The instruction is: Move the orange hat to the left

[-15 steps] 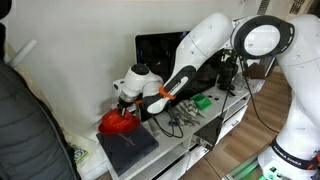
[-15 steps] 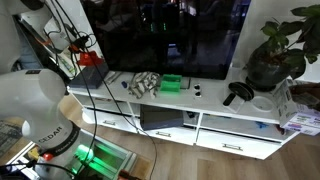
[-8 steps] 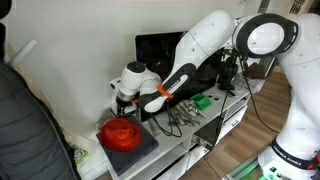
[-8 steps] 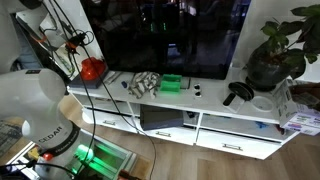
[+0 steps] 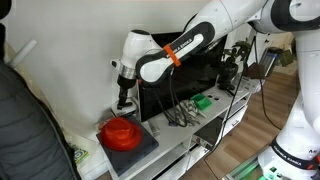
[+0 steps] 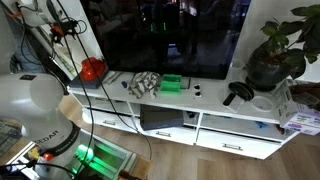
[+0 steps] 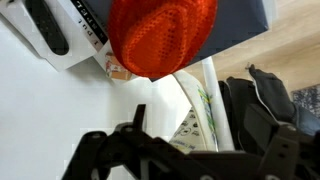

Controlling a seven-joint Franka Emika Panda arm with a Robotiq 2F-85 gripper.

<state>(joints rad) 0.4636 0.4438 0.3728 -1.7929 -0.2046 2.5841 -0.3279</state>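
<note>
The orange hat (image 5: 120, 133) lies on a dark flat pad (image 5: 140, 150) at the end of the white TV stand; it also shows as a red dome (image 6: 92, 69) beside the TV. My gripper (image 5: 123, 100) hangs above the hat, open and empty, with clear air between them. In the wrist view the hat (image 7: 160, 35) fills the top middle on the dark pad (image 7: 240, 20). My gripper (image 7: 200, 125) spreads wide at the bottom edge, with nothing between its fingers.
A large black TV (image 6: 170, 35) stands along the stand. A small green object (image 6: 171, 84), a patterned cloth (image 6: 146, 84) and cables (image 5: 178, 117) lie in front of it. A potted plant (image 6: 270, 50) stands at the far end. A dark coat (image 5: 25, 120) hangs close by.
The gripper opened and let go of the orange hat, then rose well above it. The hat now rests on the dark pad.
</note>
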